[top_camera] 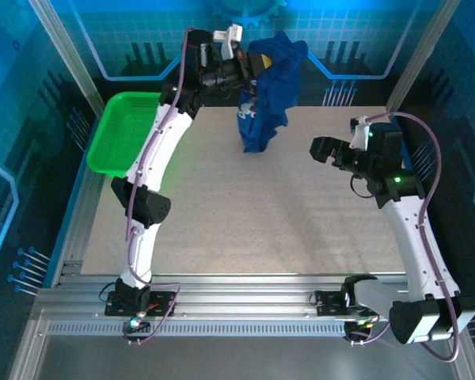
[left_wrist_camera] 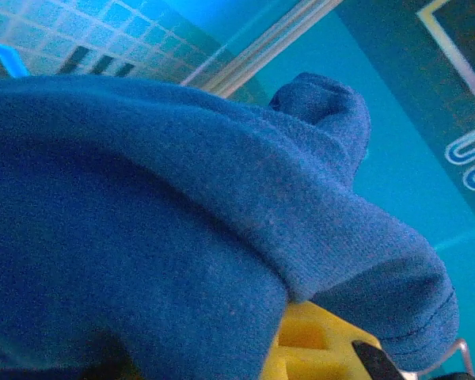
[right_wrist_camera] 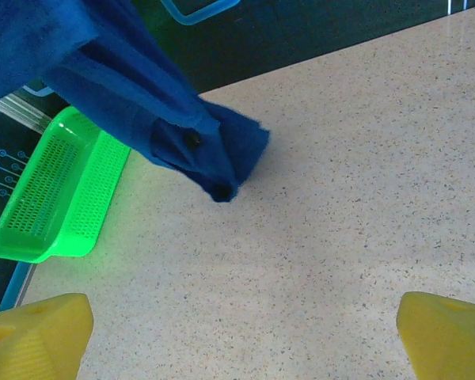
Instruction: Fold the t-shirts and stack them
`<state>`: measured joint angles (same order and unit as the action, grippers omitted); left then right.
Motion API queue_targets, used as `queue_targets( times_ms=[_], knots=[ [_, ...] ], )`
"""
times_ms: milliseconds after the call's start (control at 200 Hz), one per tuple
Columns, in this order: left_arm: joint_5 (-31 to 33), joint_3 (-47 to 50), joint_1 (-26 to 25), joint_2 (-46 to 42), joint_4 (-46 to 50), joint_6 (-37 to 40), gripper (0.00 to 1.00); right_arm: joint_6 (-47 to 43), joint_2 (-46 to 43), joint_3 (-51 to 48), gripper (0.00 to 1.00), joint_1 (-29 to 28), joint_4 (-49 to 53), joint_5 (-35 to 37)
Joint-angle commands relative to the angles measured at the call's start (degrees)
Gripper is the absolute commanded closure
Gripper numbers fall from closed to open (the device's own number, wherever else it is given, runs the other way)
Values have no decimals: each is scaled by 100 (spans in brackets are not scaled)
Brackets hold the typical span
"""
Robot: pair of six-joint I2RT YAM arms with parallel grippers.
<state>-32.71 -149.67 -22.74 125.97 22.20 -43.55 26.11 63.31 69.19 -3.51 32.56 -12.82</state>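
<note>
Up at the far edge of the surface [top_camera: 261, 222], the left hand [top_camera: 252, 65] is pressed together on a bunch of the royal-blue t-shirt [top_camera: 269, 87]. The cloth drapes over the hand and hangs straight down below it in a crumpled column, with a patch of white print on the side facing the arm. Its lowest fold comes down to the surface; whether it touches, I cannot tell.

From the left wrist, the t-shirt [left_wrist_camera: 182, 222] lies in thick rolls right over the hand, a hemmed edge curling beside one of its yellow fingers [left_wrist_camera: 301, 340].

The right hand [top_camera: 326, 150] sits high over the surface, spread wide — its two yellow fingers [right_wrist_camera: 39, 332] stand far apart with bare speckled surface between them. Ahead of it and to its left hangs the t-shirt [right_wrist_camera: 142, 103], well apart from the fingertips. Beyond the cloth, farther left, a green plastic basket [right_wrist_camera: 55, 198] rests at the surface's edge, beside the left arm.
</note>
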Motion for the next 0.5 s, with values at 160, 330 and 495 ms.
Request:
queue_targets(
  times_ms=[160, 330, 495],
  knots=[
    [-123, 4081, 75, -1493, -2451, -740, 94, 157, -143, -306, 0, 87, -73, -174],
    [393, 7035, 870, -2015, -3441, -1673, 3, 224, -135, -508, 0, 37, -103, -300],
    [389, 7564, 1132, -2737, -2477, -1103, 1, 99, -19, -521, 0, -10, 144, -237]
  ],
)
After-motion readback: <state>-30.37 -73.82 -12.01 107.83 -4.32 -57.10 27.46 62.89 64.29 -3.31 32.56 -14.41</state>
